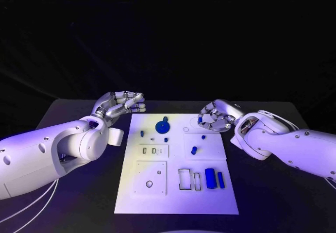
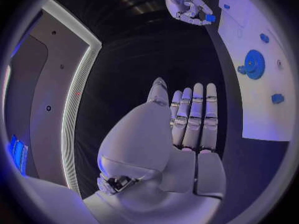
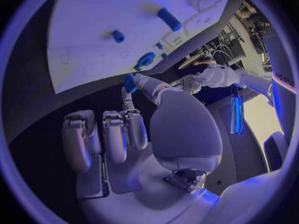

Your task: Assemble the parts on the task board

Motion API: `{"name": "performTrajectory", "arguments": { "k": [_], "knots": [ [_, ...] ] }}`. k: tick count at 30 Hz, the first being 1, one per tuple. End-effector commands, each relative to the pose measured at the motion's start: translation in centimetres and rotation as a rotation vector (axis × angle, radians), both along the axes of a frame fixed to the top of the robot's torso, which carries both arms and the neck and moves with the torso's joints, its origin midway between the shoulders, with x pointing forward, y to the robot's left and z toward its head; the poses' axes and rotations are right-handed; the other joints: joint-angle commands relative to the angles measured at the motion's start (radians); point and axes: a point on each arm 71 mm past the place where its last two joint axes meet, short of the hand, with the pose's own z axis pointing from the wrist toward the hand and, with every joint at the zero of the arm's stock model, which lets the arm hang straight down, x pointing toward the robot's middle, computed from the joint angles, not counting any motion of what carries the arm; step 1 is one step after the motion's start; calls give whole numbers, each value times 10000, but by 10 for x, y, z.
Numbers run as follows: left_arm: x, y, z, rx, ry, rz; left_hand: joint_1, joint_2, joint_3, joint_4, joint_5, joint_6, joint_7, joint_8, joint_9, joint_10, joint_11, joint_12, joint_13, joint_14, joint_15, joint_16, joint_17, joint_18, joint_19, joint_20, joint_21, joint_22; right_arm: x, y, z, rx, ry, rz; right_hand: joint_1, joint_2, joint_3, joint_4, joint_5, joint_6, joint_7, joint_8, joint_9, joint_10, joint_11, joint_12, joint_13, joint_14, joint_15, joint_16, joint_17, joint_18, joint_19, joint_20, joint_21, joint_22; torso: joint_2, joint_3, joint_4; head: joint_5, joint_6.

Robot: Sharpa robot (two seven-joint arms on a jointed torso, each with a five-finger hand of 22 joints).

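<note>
On the near part of the white board, two blue bars lie beside the rectangular slots, long axes running near to far; farther on, a blue disc sits on the board. Right robot hand pinches a small blue piece over the far right corner; insertion appears in hand, needing alignment over its socket. Left robot hand hovers off the far left corner above the worktop, fingers partly open, holding nothing.

The task board has bare white surface along its near edge, open to approach. Its far end is crowded: the left hand hovers just off the far left corner, and the right hand hangs over the far right corner. Between them stands the blue round part. Two blue bars lie near the board's right edge.
</note>
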Motion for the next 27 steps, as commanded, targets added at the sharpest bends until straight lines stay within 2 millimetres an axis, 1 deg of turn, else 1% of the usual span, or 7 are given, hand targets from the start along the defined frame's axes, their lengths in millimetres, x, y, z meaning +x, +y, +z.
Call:
{"name": "performTrajectory", "arguments": {
  "k": [1, 4, 8, 11, 15, 23, 27],
  "knots": [
    [1, -3, 1, -102, -46, -179, 96, 26, -50, 3, -44, -52, 5, -62, 16, -59, -2, -36, 13, -59, 14, -67, 17, 180, -2, 79, -49, -12, -7, 19, 2, -430, 101, -391, -112, 22, -14, 59, -34, 228, -174, 177, 229, 57, -19, 31, 1305, 1059, -87, 41, 2635, -63, 1046, -82, 44, 2633, -37, -10, -28, 114, -51],
    [2, -3, 0, -102, -37, -185, 96, 26, -50, 3, -44, -52, 5, -62, 16, -59, -2, -36, 13, -59, 14, -67, 17, 180, -2, 79, -49, -12, -16, 47, 2, -484, 211, 79, -167, 25, -10, 81, -20, 261, -199, 203, 250, 56, -39, 23, 1298, 1059, -104, 41, 2635, -63, 1046, -96, 44, 2633, -66, -20, -39, 252, -110],
    [3, -5, 0, -109, -30, -204, 96, 26, -50, 3, -44, -52, 5, -62, 16, -59, -2, -36, 13, -59, 14, -67, 17, 180, -2, 79, -49, -12, -30, 83, -3, -656, 316, 788, -203, 34, -5, 99, -2, 274, -211, 216, 262, 56, -51, 18, 1294, 1059, -115, 41, 2635, -63, 1046, -106, 44, 2633, -74, -38, -27, 304, -121],
    [3, -6, 0, -116, -25, -225, 96, 26, -50, 3, -44, -52, 5, -62, 16, -59, -2, -36, 13, -59, 14, -67, 17, 180, -2, 79, -49, -12, -38, 102, -9, -800, 411, 1144, -219, 37, -3, 107, 3, 276, -215, 219, 266, 60, -55, 20, 1298, 1059, -120, 41, 2635, -63, 1046, -110, 44, 2633, -88, -50, -27, 344, -162],
    [3, -8, 0, -127, -17, -254, 96, 26, -50, 3, -44, -52, 5, -62, 16, -59, -2, -36, 13, -59, 14, -67, 17, 180, -2, 79, -49, -12, -45, 117, -20, -950, 560, 1401, -296, 29, -8, 144, 32, 266, -222, 221, 276, 56, -66, 8, 1288, 1059, -133, 41, 2635, -63, 1046, -125, 44, 2633, -92, -61, -21, 405, -196],
    [4, -8, -1, -132, -5, -276, 96, 26, -50, 3, -44, -52, 5, -62, 16, -59, -2, -36, 13, -59, 14, -67, 17, 180, -2, 79, -49, -12, -57, 137, -39, -1175, 709, 1699, -434, -22, -21, 195, 152, 242, -228, 221, 294, 57, -75, -2, 1284, 1059, -148, 41, 2635, -63, 1046, -146, 44, 2633, -70, -47, -40, 509, -233],
    [4, -9, -1, -134, 7, -289, 99, 37, -68, 8, -46, -45, 3, -62, 30, -56, -11, -34, 15, -58, 12, -79, 34, 181, 0, 79, -55, -19, -60, 145, -46, -1269, 645, 1821, -494, -50, -33, 218, 165, 234, -229, 220, 299, 56, -76, -5, 1282, 1059, -152, 41, 2635, -63, 1046, -151, 44, 2633, -59, -48, -27, 520, -224]
  ]
}}
